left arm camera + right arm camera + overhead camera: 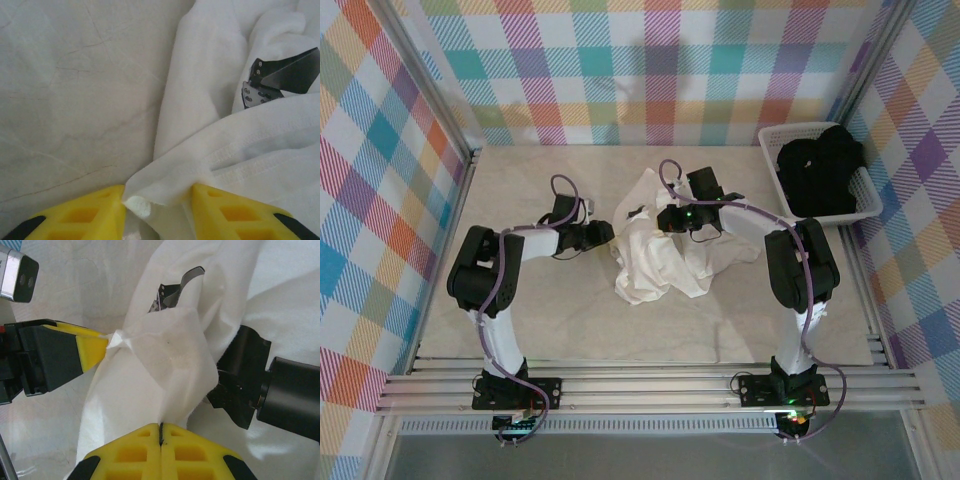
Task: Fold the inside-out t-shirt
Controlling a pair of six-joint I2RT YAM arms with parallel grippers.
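table [520,330]: crumpled t-shirt [655,262] lies mid-table between both arms, long axis running near-to-far | right arm [798,262]: jaws pressed together, pinching a fold | left arm [483,272]: jaws spread, hem corner sitting right between them

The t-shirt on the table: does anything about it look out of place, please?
The t-shirt lies bunched in a crumpled heap rather than flat, and a small dark printed patch shows among its folds.

Rainbow plaid walls [650,70], beige marbled tabletop [660,335]
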